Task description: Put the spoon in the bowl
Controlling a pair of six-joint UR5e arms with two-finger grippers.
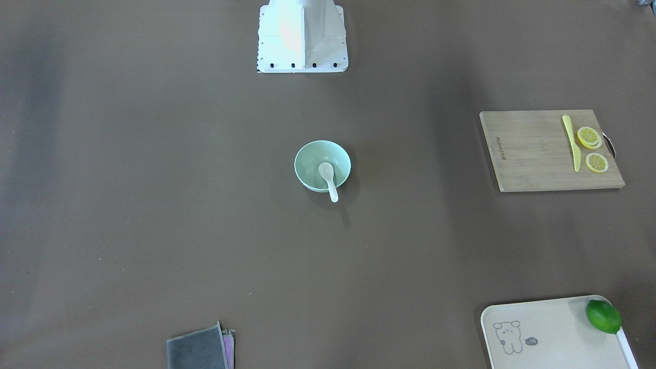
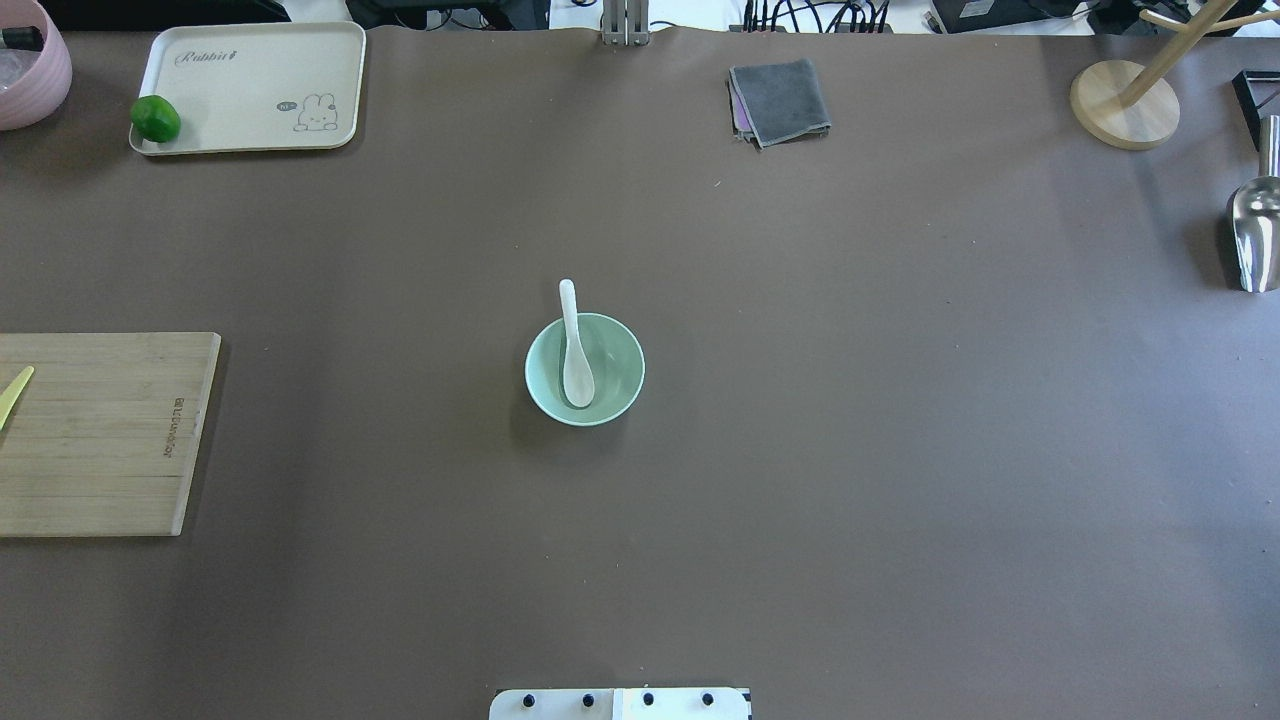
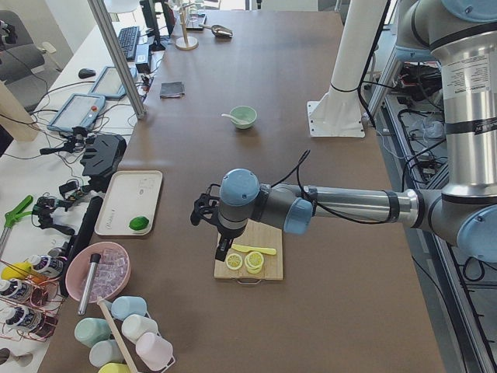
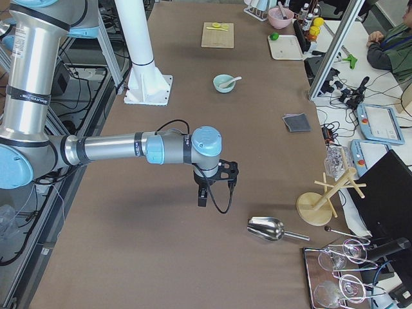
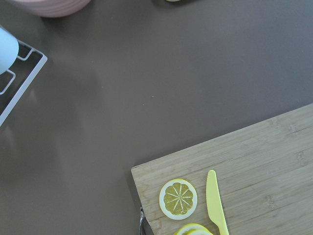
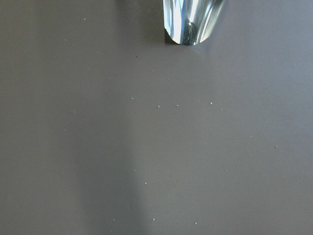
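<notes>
Left gripper and right gripper show only in side views; you cannot judge whether jaws are apart or closed. In overhead view, pale bamboo cutting board cut by left edge, slim yellow plastic knife reduced to tip. Shiny metal scoop clipped by top edge in right wrist view. Cream rectangular tray runs off bottom of front-facing view.

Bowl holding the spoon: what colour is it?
The bowl is pale mint green, clearest in the overhead view.
</notes>
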